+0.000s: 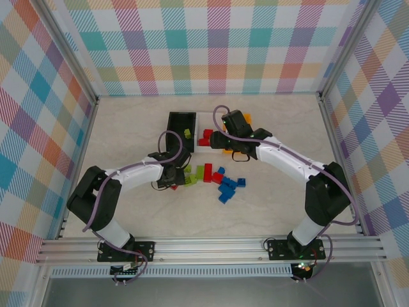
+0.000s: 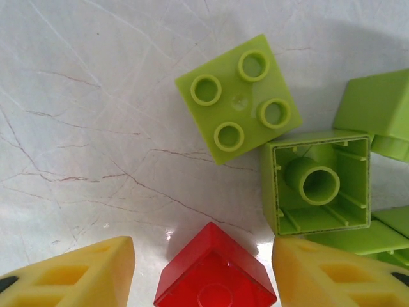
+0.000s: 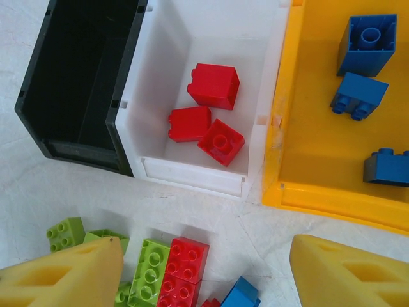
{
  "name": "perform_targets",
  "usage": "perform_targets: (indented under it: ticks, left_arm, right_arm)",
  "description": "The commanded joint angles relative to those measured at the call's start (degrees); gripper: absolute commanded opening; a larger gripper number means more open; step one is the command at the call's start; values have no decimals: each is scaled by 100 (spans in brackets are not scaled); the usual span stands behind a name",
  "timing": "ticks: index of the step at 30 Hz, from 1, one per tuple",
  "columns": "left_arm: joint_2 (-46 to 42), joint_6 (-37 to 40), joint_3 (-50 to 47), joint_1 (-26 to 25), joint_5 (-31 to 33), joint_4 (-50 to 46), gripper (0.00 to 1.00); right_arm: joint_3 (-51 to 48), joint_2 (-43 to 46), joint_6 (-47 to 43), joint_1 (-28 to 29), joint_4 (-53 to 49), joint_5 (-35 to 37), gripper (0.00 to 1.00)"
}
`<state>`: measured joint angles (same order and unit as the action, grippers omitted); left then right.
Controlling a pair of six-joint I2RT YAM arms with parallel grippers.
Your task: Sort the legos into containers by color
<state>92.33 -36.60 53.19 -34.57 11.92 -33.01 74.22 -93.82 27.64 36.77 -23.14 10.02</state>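
Note:
Three joined containers stand at the back: a black bin (image 3: 80,83), a white bin (image 3: 192,173) holding three red legos (image 3: 214,85), and an orange-yellow bin (image 3: 319,147) holding blue legos (image 3: 365,45). A green lego (image 1: 187,133) lies in the black bin. Loose green (image 1: 192,174), red (image 1: 208,173) and blue legos (image 1: 230,187) lie mid-table. My left gripper (image 2: 203,268) is low over the table, open, with a red lego (image 2: 215,275) between its fingers and a gap on the left side. My right gripper (image 3: 208,268) hovers open before the white bin, nothing between its fingers.
Two lime green legos (image 2: 238,97) (image 2: 317,182) lie just ahead of the left fingers, one studs up, one hollow side up. A green and red cluster (image 3: 169,272) sits beside the left gripper. Checked walls (image 1: 204,45) enclose the table on three sides.

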Motion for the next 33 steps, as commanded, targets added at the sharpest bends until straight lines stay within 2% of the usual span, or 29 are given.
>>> perform_targets:
  ticks: [1, 3, 5, 9, 13, 20, 27, 33]
  left_arm:
    - [133, 75, 25, 33, -148, -152, 60]
    - [153, 76, -19, -18, -169, -210, 66]
    - [120, 80, -107, -58, -177, -243, 66]
    - [-1, 65, -288, -129, -238, -196, 61]
    - [21, 47, -389, -188, -342, -82, 50]
    - [-184, 8, -390, -208, -148, -149, 41]
    - [-591, 43, 244, -329, -146, -417, 37]
    - [-102, 163, 1479, -384, -175, -462, 35]
  right_arm:
    - [-91, 148, 40, -38, 95, 55, 70]
    - [-87, 153, 40, -47, 81, 61, 70]
    - [-93, 158, 35, -53, 83, 61, 70]
    - [-109, 154, 47, -56, 107, 68, 70]
    - [-133, 165, 75, -66, 113, 86, 70]
    - [-139, 197, 84, -63, 93, 114, 70]
    - [-372, 439, 153, -172, 111, 261, 69]
    - [-895, 1000, 324, -511, 176, 299, 70]
